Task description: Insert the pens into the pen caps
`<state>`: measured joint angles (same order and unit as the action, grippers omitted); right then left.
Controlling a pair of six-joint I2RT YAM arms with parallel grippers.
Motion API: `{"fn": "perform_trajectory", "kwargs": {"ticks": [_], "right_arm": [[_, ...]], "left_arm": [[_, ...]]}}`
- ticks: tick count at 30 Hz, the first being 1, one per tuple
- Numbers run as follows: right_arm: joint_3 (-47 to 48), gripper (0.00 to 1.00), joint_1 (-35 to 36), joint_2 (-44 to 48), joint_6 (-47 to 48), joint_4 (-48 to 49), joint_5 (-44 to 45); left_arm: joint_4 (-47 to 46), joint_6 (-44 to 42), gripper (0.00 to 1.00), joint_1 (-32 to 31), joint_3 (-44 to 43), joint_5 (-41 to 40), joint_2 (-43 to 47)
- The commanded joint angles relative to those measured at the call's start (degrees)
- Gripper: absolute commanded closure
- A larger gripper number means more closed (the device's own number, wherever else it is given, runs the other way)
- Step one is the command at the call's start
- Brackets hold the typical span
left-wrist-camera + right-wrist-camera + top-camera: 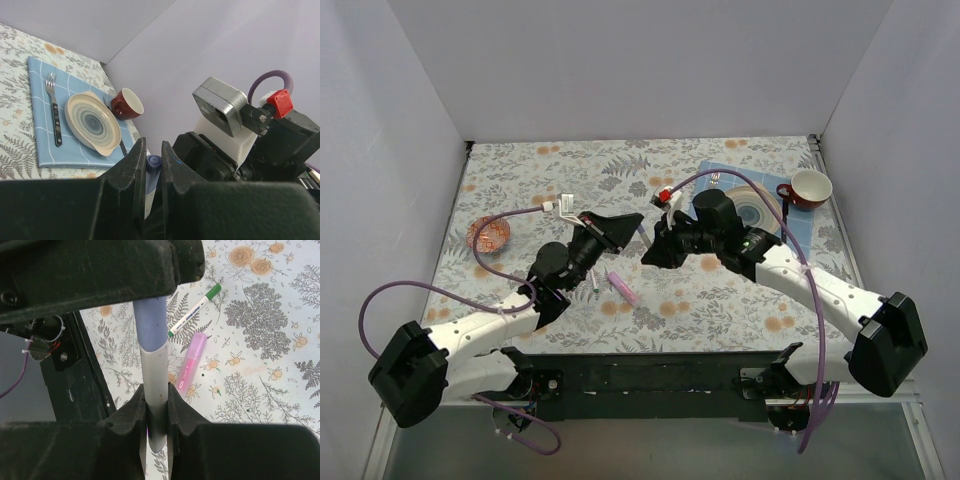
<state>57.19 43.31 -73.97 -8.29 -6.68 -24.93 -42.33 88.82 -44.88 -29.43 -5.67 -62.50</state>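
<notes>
The upper end of the lilac cap (150,320) is hidden inside the left gripper (152,147), whose black fingers are clamped on it. Only its rounded tip is seen from the left wrist. The smooth grey pen (154,371) joined to it is pinched by the right gripper (155,395), and its near end is blurred. From above, the joint is visible between both grippers. A matte pink pen (191,364) and a slim white pen with a green end (194,316) are seen lying on the floral cloth (260,390).
</notes>
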Motion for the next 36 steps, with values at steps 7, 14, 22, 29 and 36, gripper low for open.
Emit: {"fn": "perform_trajectory", "kwargs": {"ticks": [7,14,22,29,36], "right_arm": [[11.19,0.99,-9.2,-1.35,-3.4,31.54,7.44],[10.31,0.99,-11.84,-0.12,-2.43,37.51,4.1],[11.55,0.99,-14.29,-2.22,-7.59,40.67,2.26],[9.25,0.99,-18.87,-2.58,-15.61,48.6,-2.49],[13.91,0.99,-20.55,-6.7,-15.79,47.47,-8.88]], "left_arm": [[7.62,3.37,1.0,-9.43,4.91,26.15,-5.0],[4.0,9.61,1.0,-9.43,5.89,25.45,-7.28],[-5.47,11.91,1.0,-12.94,6.75,24.75,-12.64],[-2.24,9.71,1.0,-14.62,7.64,22.63,-10.54],[-3.76,12.69,1.0,-14.62,4.57,26.93,-14.66]]}}
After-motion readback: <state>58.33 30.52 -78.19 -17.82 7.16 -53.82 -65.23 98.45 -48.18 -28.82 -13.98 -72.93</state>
